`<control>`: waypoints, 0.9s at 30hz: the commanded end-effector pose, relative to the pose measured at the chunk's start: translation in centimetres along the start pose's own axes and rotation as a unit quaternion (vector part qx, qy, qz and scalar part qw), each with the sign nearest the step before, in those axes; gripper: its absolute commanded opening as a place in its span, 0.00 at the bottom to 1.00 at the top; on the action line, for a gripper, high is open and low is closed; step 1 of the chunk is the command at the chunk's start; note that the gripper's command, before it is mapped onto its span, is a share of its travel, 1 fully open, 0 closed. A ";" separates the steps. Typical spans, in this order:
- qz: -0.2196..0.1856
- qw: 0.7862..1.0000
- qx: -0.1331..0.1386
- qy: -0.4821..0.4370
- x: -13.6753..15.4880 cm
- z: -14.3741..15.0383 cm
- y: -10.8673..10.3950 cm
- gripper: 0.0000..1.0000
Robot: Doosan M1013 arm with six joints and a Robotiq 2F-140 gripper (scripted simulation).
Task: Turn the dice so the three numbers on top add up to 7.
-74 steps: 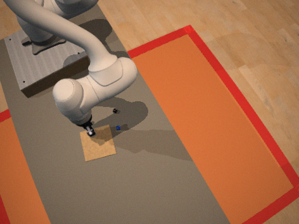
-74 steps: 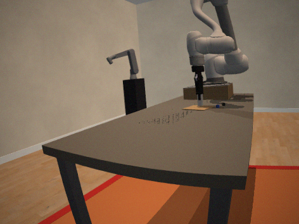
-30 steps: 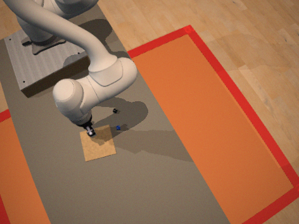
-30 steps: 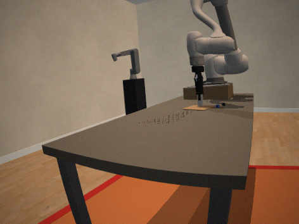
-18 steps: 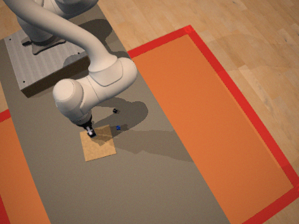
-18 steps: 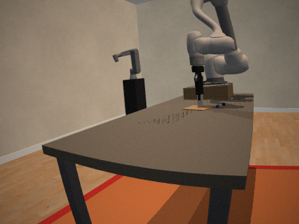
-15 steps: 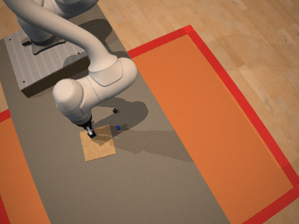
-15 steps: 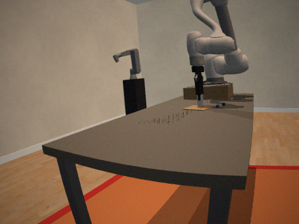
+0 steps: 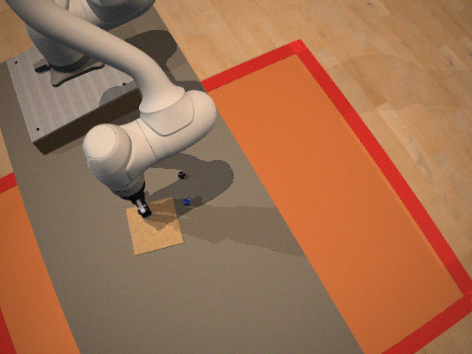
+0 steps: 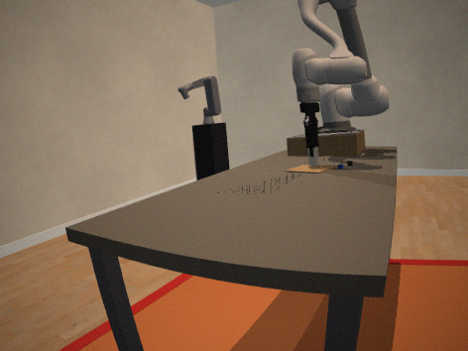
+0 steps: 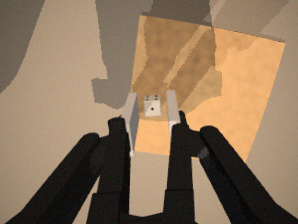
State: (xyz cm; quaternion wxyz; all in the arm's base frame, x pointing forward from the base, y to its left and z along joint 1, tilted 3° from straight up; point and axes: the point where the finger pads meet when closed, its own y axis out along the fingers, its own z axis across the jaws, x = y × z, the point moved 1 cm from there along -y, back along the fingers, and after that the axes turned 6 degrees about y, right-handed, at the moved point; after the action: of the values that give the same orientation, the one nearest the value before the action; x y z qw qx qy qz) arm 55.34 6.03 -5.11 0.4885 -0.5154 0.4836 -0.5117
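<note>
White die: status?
Gripper open around the white die, pads clear either side. Die on the mat. Blue die and black die off it. Nothing seen blocking the fingers.

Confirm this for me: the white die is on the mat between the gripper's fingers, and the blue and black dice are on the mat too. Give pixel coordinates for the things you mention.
The blue die [image 9: 187, 202] [image 10: 340, 167] and black die [image 9: 181, 175] [image 10: 350, 163] are off the mat [image 9: 157, 235] [image 10: 297, 170] [image 11: 245, 85], on the table [image 9: 240, 305] [image 10: 238, 228], as the top view shows. The rest stands.
</note>
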 end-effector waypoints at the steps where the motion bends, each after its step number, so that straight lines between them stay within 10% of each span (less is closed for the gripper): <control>1: 0.000 1.000 0.000 0.000 0.0 0.0 -0.5 0.19; 27: 0.000 1.000 0.000 0.000 0.0 0.0 -8.8 0.19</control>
State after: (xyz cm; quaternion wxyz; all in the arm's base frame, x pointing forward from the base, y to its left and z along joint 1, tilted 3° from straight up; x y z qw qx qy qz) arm 55.33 6.50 3.59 0.4885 -0.5154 0.4836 -0.5117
